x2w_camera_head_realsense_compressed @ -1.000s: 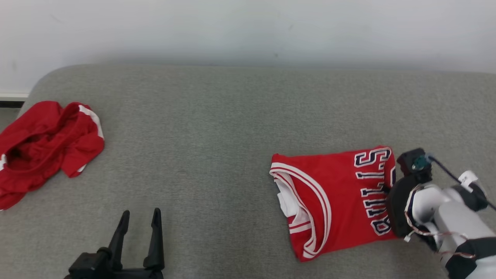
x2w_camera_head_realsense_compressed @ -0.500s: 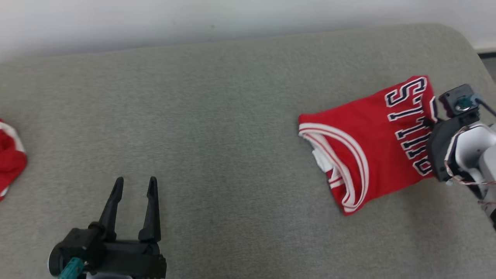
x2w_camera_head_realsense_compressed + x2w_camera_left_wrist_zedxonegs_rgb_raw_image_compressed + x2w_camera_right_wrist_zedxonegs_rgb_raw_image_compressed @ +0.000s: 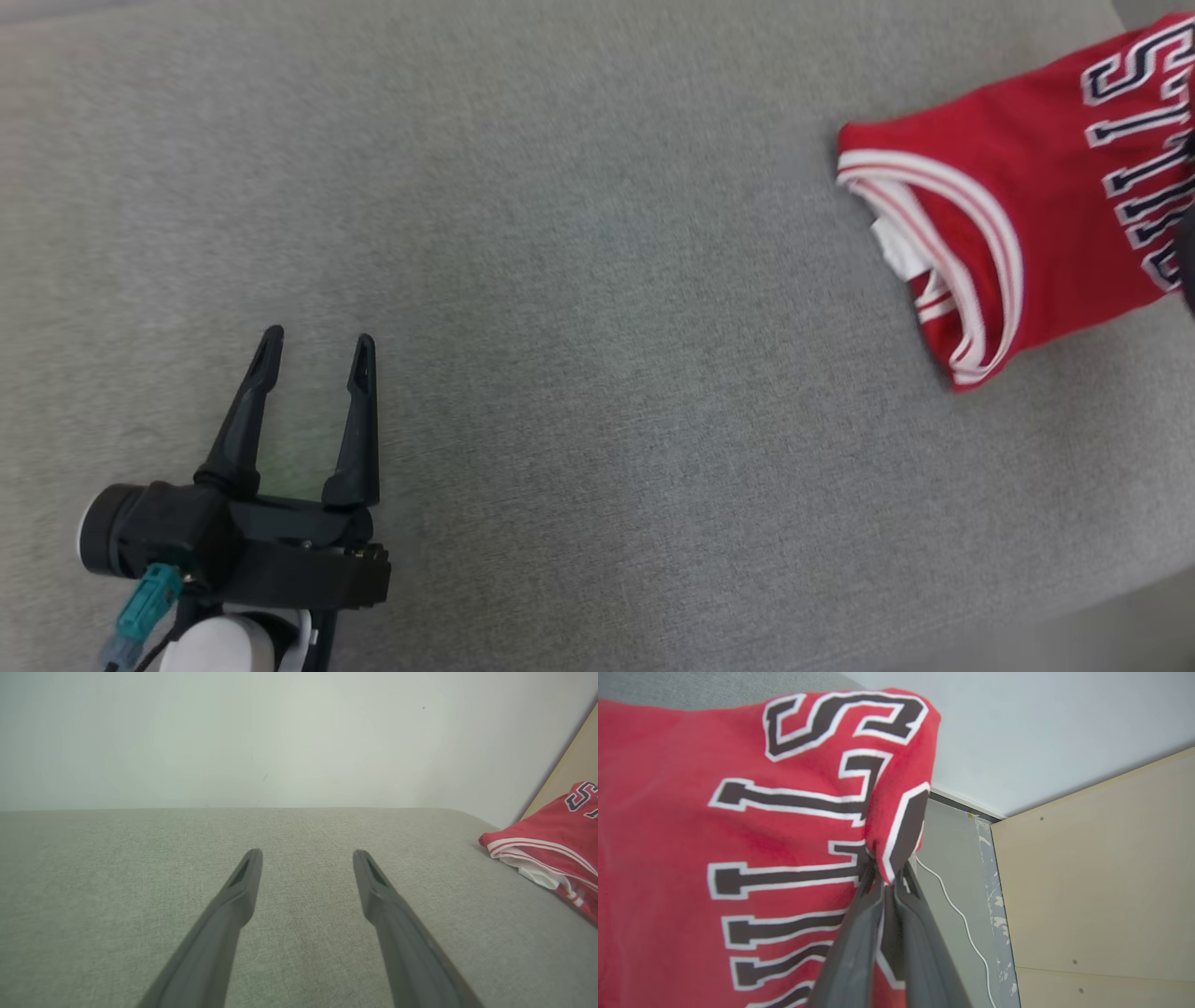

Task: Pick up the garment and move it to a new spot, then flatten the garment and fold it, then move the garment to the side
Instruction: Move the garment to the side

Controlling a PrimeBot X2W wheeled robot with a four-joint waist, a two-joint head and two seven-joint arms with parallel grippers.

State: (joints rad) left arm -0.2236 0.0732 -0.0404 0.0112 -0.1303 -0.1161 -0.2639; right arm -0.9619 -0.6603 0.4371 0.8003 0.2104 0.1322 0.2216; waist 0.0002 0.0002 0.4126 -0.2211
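Observation:
The garment [image 3: 1018, 187] is a folded red jersey with dark lettering and white trim, lying at the far right of the grey cushioned surface [image 3: 579, 280]; it also shows at the right edge of the left wrist view [image 3: 551, 844]. My right gripper [image 3: 887, 877] is shut on the garment's [image 3: 738, 826] lettered edge, pinching a bunched fold between its fingers. My left gripper [image 3: 313, 350] stands open at the lower left, nothing between its fingers [image 3: 243, 882], well apart from the garment.
A white wall [image 3: 280, 737] backs the surface. Beyond the surface's right end are a tan wooden panel [image 3: 1101, 868] and a grey floor strip with a white cable [image 3: 962, 919].
The head camera has swung down and to the right, so the crumpled red cloth at the left has left the picture. The garment has slid toward the surface's right end, still held by my right gripper.

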